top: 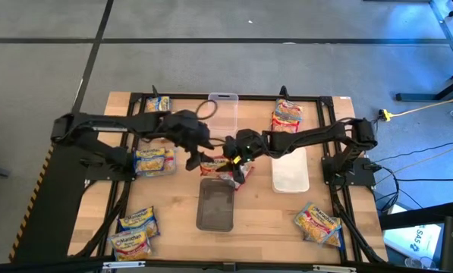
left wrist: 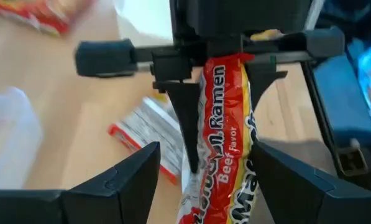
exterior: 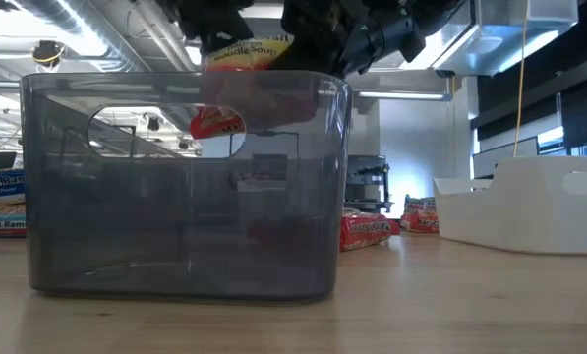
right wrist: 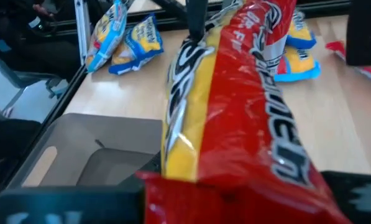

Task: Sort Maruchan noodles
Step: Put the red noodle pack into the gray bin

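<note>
One red plastic beef ramen packet [top: 220, 162] is hanging at the high view's centre, above the counter [top: 256, 216], just over the smoky grey bin [top: 215, 205]. Right end effector [top: 236, 155] is clamping it; left end effector [top: 198, 154] is standing spread apart around its other end. Best: left arm closing on the packet's free end, then the right releasing it.

Red beef ramen packet [left wrist: 225, 134] held above table, blue packets [top: 137, 232] scattered flat
</note>
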Action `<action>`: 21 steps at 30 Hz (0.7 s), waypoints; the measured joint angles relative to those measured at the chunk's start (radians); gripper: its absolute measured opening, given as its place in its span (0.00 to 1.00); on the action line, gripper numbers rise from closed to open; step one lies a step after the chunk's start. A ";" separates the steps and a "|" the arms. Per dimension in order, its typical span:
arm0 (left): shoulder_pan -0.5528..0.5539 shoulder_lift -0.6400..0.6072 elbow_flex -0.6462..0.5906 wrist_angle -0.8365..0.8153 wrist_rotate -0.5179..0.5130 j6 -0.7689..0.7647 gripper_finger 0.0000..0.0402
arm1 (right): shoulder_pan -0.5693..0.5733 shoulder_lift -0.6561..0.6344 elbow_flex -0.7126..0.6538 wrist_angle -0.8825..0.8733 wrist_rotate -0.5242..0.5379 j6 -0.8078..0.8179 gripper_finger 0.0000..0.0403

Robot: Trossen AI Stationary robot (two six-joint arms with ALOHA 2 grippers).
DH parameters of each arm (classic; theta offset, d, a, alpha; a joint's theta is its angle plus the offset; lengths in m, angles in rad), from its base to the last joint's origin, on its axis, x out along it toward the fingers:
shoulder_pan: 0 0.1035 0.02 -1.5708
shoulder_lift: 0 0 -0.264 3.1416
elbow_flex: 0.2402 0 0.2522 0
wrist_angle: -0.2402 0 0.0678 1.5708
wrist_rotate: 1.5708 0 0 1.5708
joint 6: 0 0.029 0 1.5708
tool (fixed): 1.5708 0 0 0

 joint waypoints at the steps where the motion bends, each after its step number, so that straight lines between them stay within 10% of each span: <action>1: -0.002 0.022 0.030 -0.039 0.016 0.004 0.62 | 0.002 0.000 0.000 -0.005 0.000 -0.002 0.26; 21: -0.027 0.162 0.181 -0.268 -0.009 0.018 0.62 | 0.015 0.000 0.005 -0.004 0.049 -0.023 0.27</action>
